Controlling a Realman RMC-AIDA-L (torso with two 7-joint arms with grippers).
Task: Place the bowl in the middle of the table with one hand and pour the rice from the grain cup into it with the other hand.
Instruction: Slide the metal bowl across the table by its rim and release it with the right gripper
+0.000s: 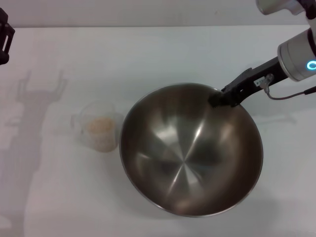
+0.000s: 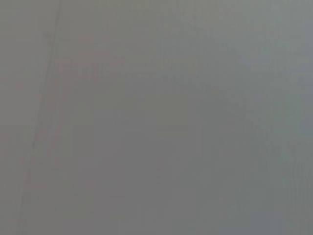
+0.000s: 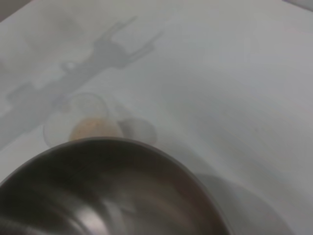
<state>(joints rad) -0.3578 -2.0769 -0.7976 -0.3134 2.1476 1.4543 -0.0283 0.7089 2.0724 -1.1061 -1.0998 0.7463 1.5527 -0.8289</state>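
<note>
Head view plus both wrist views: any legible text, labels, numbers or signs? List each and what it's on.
No text reads in any view.
Right gripper, at the bowl rim: a small white label on its arm, too small to read.
Right arm: a glowing cyan ring light, a sign with no characters.
Grain cup with rice: no markings can be made out.
Left wrist view: blank grey, nothing to read.

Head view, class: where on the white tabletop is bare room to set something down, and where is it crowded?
Free: the white tabletop beyond the large steel bowl, and left of the clear plastic cup of rice. Crowded: cup against bowl; right gripper at the bowl's far rim.
</note>
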